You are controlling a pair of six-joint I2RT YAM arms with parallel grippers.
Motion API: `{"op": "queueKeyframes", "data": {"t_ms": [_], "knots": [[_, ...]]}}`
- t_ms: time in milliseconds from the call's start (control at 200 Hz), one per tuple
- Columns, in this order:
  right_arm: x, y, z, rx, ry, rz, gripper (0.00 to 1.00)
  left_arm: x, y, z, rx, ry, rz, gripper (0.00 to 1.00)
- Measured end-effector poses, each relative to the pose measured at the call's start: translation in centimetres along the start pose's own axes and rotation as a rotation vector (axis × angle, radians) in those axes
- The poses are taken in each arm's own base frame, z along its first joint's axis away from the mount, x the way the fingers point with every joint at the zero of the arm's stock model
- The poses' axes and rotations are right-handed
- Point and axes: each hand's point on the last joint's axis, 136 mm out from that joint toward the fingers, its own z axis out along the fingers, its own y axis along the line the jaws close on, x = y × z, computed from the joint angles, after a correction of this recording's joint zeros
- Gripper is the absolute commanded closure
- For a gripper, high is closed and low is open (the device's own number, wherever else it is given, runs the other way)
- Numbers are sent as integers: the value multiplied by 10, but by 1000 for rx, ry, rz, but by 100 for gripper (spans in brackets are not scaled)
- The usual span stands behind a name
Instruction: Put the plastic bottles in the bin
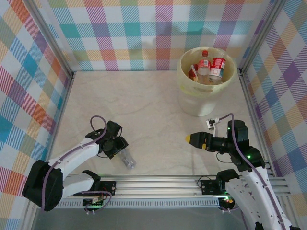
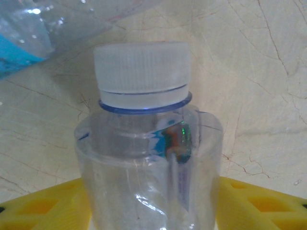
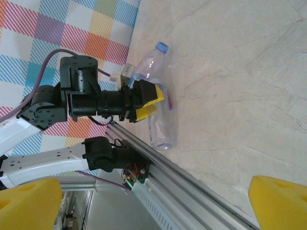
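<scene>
1. From above, the left gripper (image 1: 115, 145) is hanging low over a clear bottle (image 1: 127, 161). This bottle is lying on the table (image 1: 144, 105), close to the near edge and left of the middle. One end of it is sticking out from under the gripper toward the rail (image 1: 163, 182).
2. In the same view the bin (image 1: 188, 103) is standing at the far right of the table, well apart from that bottle. At least two bottles with red labels (image 1: 217, 67) are lying inside it. The right gripper (image 1: 191, 139) is hovering in front of the bin and is holding nothing.
3. At the left wrist, the clear bottle is sitting in the middle, with its ribbed pale cap (image 2: 141, 64) pointing away from the camera. The yellow fingers (image 2: 43, 208) are standing one on each side of the bottle, right against its walls. Whether they are already pressing on it, one cannot tell. A second clear bottle (image 2: 19, 55), with a blue label, is lying on the table at the upper left corner.
4. At the right wrist, the right gripper's own fingers (image 3: 278, 203) are standing wide apart and nothing is lying between them. Farther off, the left gripper is reaching over the clear bottle beside the rail.
</scene>
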Motion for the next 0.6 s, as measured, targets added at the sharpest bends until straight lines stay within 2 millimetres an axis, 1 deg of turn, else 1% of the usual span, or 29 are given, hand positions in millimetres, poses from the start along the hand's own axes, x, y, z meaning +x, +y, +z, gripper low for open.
{"op": "queueKeyframes", "data": {"t_ms": [65, 240, 305, 375, 600], "knots": [[0, 1, 0, -8, 1, -1, 0, 0, -3, 0, 13, 3, 11, 48], [-3, 8, 3, -52, 10, 3, 0, 3, -10, -2, 51, 19, 21, 51], [-3, 10, 5, -73, 21, 15, 0, 2, -18, -7, 91, 15, 23, 52], [-4, 10, 8, -91, 34, 33, 0, 0, -34, -16, 168, 6, 23, 52], [-14, 10, 17, -112, 39, 94, 0, -12, -96, -57, 405, -22, 18, 53]]}}
